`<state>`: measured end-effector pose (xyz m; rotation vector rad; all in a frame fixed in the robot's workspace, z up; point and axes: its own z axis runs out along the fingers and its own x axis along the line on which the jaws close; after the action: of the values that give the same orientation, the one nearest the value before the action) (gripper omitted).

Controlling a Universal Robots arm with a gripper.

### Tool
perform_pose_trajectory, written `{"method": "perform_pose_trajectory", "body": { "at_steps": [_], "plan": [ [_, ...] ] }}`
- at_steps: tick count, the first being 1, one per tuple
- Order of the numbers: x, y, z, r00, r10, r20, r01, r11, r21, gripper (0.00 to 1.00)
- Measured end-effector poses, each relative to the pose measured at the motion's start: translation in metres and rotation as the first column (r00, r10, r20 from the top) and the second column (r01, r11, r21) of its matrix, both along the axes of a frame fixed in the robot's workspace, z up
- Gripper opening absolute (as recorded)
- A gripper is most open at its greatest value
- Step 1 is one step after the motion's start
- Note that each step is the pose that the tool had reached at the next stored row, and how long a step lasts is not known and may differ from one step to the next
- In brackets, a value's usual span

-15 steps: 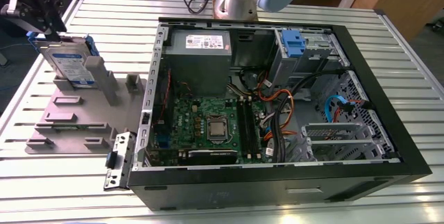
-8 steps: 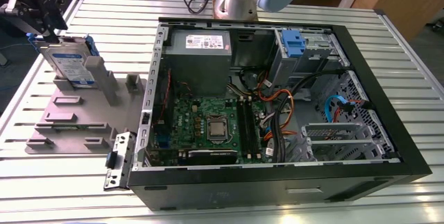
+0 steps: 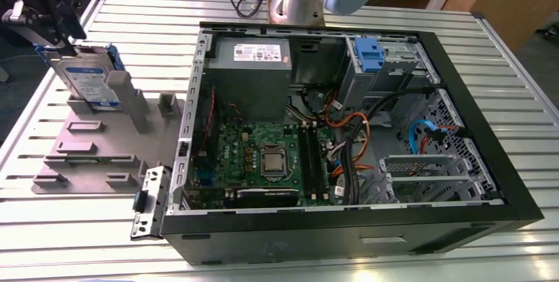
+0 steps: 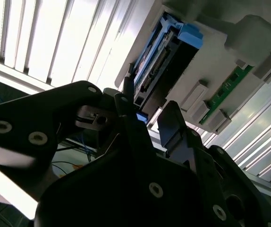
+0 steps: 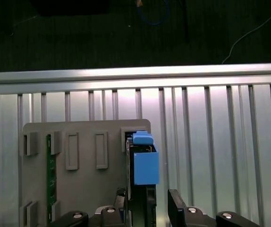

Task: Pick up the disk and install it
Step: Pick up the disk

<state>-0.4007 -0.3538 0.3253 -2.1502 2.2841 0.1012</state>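
The black gripper's [image 5: 148, 196] wide fingers [image 5: 175, 204] straddle the upright silver blue-framed disk [image 5: 144, 168] at the grey rack's [image 5: 79, 189] corner; uneven closing might jam it.

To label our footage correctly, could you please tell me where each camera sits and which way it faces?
Exterior view: off the arm, high, looking down on the table, the open computer case and the grey holder; the arm and gripper show.
First wrist view: on the arm, looking straight down onto the disk; fingertips show.
Second wrist view: on the arm, looking obliquely past the gripper's black body at the disk.
Shared: all three show the disk standing in the holder.
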Motion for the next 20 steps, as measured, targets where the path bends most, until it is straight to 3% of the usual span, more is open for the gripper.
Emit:
{"method": "perform_pose_trajectory", "body": {
  "at_steps": [20],
  "plan": [
    [-0.0004,0.0,-0.0193,0.9997,0.022,0.0047,-0.022,0.9997,0.0013,0.47]
  ]
}}
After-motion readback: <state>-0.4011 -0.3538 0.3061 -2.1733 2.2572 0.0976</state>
